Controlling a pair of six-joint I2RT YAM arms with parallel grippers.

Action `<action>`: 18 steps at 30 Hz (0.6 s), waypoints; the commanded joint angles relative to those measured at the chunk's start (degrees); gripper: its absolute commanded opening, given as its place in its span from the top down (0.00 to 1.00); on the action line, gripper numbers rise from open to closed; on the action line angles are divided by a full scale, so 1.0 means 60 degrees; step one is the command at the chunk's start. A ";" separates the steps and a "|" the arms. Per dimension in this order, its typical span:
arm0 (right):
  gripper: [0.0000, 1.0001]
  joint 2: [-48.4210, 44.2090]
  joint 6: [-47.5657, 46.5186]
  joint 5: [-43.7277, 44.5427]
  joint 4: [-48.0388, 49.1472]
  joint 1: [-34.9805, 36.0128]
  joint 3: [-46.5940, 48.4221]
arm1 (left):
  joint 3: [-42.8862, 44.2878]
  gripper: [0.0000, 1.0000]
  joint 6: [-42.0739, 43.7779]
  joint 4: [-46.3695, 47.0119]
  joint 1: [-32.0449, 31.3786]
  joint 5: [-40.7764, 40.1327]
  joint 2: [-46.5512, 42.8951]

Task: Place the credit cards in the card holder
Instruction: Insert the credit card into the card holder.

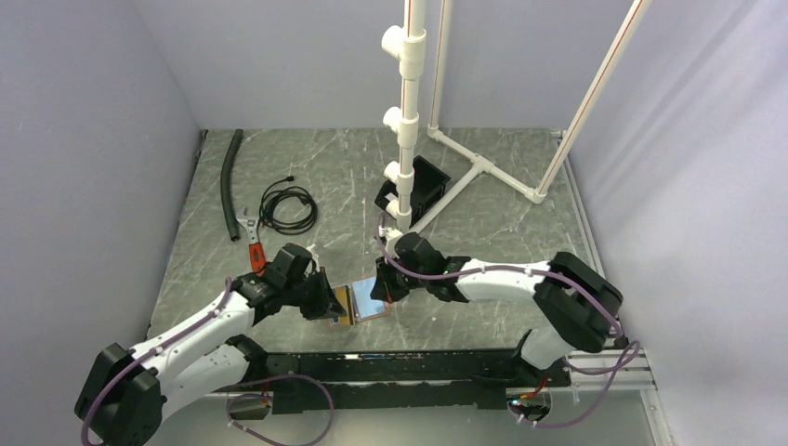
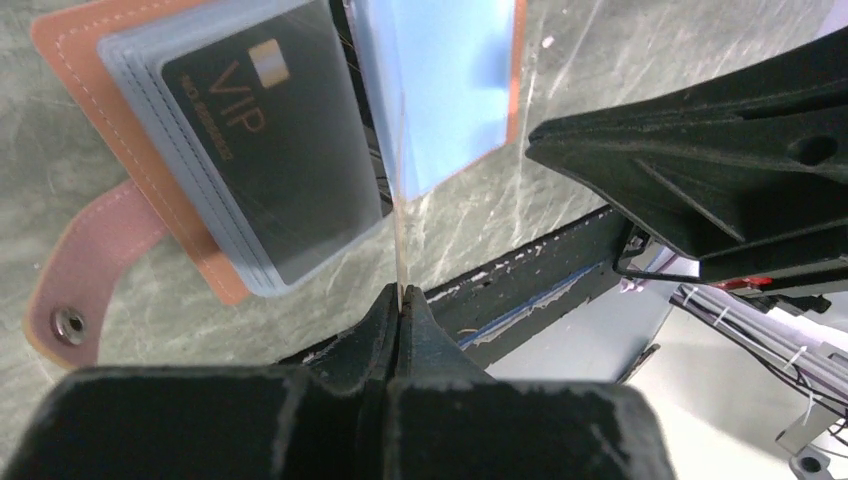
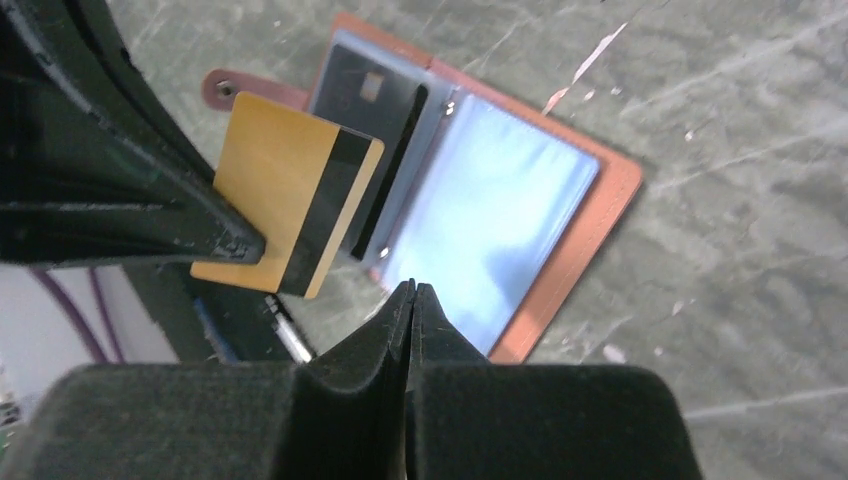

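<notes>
The left end effector [image 2: 400, 295] pinches a gold card [image 3: 285, 205] with a black stripe just over the left side of the card holder [image 3: 566, 262]. The card holder, tan-brown leather with a snap tab, lies open on the worktop [image 3: 720, 130], with a black card [image 2: 260, 150] in its left sleeves and light blue right sleeves. The right end effector [image 3: 412, 295], pressed together and empty, is at the edge of its right panel.

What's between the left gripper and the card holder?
A gold credit card, pinched by the left gripper, over the open card holder; seen in right wrist view.
</notes>
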 commanded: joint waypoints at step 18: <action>1.00 0.1786 -0.0396 0.1679 0.0560 -0.0055 -0.0060 | -0.1298 1.00 0.0330 0.2907 0.2196 0.2947 0.1237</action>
